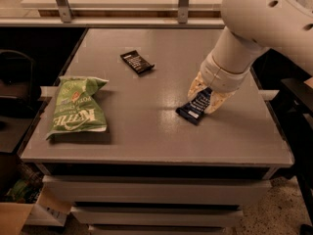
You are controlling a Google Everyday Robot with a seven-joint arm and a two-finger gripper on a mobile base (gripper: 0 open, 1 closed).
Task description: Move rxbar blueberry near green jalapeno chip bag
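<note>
Nearest, at the lower left, the corner of a brown cardboard box (11, 220) sits on the floor beside the flat, pale drawer fronts (146, 192) stacked under the desk (146, 141). The desk top is a smooth grey slab with a dull sheen and a straight, squared front edge.

On its left side, close to the front, lies the green jalapeno chip bag (77, 109). It is crinkled, puffy, light-green foil with large white lettering, its top end pinched and pointing toward the back.

Right of centre, well apart from the bag, is the rxbar blueberry (192, 111), a small, flat, dark navy rectangle with thin white text lines and a white patch at its near end. It hangs at a slant, its far end caught between the cream-coloured, padded fingers (195, 86) of the end effector (205, 100), which is clamped onto it. Its near end sits low over the desk, and I cannot tell whether it touches. Above the fingers, a rounded, glossy white arm (259, 18) reaches in from the upper right.

Farther back, near the middle of the desk, a black bar wrapper (137, 61) of similar size lies flat and skewed. Beyond the back edge, two grey metal posts (183, 1) rise from a pale rail.
</note>
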